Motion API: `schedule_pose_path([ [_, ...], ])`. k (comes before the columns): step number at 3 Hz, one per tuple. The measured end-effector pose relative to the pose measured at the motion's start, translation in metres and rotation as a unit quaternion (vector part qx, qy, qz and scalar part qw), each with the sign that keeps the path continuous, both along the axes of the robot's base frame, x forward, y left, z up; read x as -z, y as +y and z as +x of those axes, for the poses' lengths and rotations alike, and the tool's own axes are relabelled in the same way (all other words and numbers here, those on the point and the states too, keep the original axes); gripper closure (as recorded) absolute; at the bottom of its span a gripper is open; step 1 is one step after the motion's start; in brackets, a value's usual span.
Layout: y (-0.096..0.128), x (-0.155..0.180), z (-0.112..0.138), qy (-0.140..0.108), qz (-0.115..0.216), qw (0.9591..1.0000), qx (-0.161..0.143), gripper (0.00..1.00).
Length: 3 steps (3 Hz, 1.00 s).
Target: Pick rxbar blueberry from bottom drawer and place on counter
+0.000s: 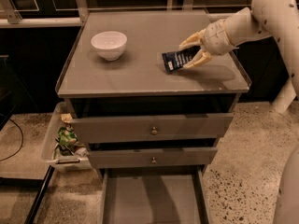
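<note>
The rxbar blueberry [175,60], a small dark bar with pale print, is tilted between my gripper's fingers just above the counter [140,80], right of centre. My gripper [184,56] reaches in from the right and is opening at the bar's right end. I cannot tell whether the bar's lower left corner touches the counter top. The bottom drawer [149,199] is pulled out at the foot of the cabinet, and its grey floor shows bare.
A white bowl [109,44] stands on the counter's left part. Two knobbed drawers [152,130] sit closed above the bottom one. A clear bin with wrappers [65,141] stands on the floor left of the cabinet. My arm [275,13] crosses the right side.
</note>
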<state>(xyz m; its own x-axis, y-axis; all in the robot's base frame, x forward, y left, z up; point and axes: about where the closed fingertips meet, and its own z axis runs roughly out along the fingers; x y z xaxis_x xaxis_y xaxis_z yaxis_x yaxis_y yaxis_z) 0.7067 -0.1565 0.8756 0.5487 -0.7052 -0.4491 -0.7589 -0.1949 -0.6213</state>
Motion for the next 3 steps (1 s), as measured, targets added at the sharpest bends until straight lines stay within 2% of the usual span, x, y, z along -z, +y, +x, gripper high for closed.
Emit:
schedule_pose_path([
  [3, 0.0001, 0.0001, 0.0000, 0.000, 0.000, 1.0000, 0.000, 0.11],
])
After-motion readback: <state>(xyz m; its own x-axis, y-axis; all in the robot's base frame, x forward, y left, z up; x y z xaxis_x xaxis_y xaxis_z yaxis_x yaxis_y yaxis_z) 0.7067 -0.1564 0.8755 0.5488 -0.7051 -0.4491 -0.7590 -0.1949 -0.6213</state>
